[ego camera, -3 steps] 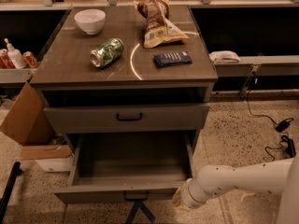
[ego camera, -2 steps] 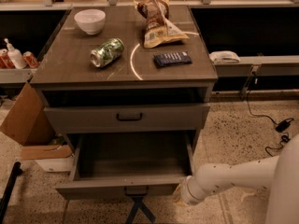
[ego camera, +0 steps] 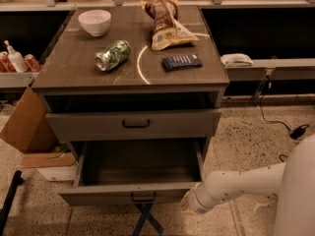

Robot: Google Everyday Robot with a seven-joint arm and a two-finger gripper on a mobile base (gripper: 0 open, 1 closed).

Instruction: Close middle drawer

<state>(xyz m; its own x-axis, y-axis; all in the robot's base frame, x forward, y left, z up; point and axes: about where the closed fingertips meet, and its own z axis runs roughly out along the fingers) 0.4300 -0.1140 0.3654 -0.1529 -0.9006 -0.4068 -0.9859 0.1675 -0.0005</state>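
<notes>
Grey-brown wood-grain middle drawer (ego camera: 98, 196) is standing well open below the upper drawer front (ego camera: 88, 125) | its front is sitting slightly further in than a second ago, so I judge closing is starting | pale arm's gripper (ego camera: 187, 204) is resting at its right front corner, open or closed I cannot tell | front is running left-right, dark bar handle (ego camera: 142, 197) facing me

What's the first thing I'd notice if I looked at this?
The drawer pulled wide open, low on the cabinet, grabs you first. Then comes the robot's white arm, stretched in from the right, with its tool at that drawer's right front corner. On the cabinet top sit a white bowl, a tipped green can and a snack bag.
</notes>
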